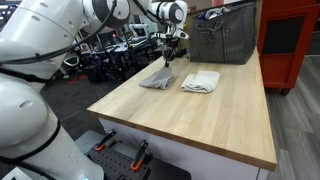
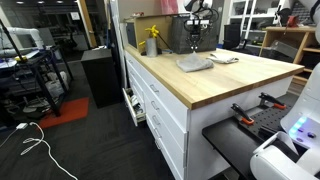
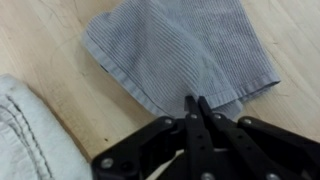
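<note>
Grey cloth (image 3: 180, 50), thin and finely ribbed with narrow stripes, lay on the pale wooden table (image 3: 40, 40) in your wrist view. Its hemmed edges were visible. It sat crumpled rather than flat, with soft folds running across it toward one corner. Your gripper (image 3: 197, 103) was clenched on that cloth: the two black fingers were pressed together, with a bit of fabric at the cloth's near edge pinched between them. In an exterior view, the cloth rose to a small peak under the gripper, while its lower part spread out on the tabletop like a little tent. Just beside it, with a strip of bare wood between them, lay a folded cream towel (image 1: 201, 81), thicker and coarser in weave. Both sat toward the far end of the table, near a dark grey basket (image 1: 222, 35) that stood behind them.
</note>
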Controlling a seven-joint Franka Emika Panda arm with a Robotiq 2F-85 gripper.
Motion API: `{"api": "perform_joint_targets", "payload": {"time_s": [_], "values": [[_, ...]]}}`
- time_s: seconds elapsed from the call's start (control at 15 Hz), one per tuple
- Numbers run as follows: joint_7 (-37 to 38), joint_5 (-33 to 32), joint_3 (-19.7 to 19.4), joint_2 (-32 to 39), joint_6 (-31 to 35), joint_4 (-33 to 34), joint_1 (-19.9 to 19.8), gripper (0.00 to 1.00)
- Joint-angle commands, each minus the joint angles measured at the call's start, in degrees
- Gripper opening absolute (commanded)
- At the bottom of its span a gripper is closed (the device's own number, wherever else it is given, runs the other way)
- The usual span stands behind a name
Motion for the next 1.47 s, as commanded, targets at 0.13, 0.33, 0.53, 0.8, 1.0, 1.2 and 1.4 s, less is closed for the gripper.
{"api": "perform_joint_targets", "payload": {"time_s": [0.13,0.33,0.53,0.8,1.0,1.2,1.4], "values": [[-2.84,-0.02,-0.8,-10.26,4.2,-18.19,1.33,0.01],[-4.01,0.17,-0.9,-14.67,5.15,-25.68,1.67,0.01],[-6.15,-0.22,-1.05,-19.05,6.24,-33.45,2.01,0.01],[-9.5,-1.02,-1.06,-24.01,6.6,-44.44,2.38,0.01],[-12.19,-1.86,-0.82,-26.98,6.89,-52.45,2.89,0.01],[-14.88,-3.25,-0.54,-28.61,7.47,-58.61,3.66,0.01],[-16.24,-5.54,-0.46,-29.25,8.28,-62.47,4.57,0.01]]}}
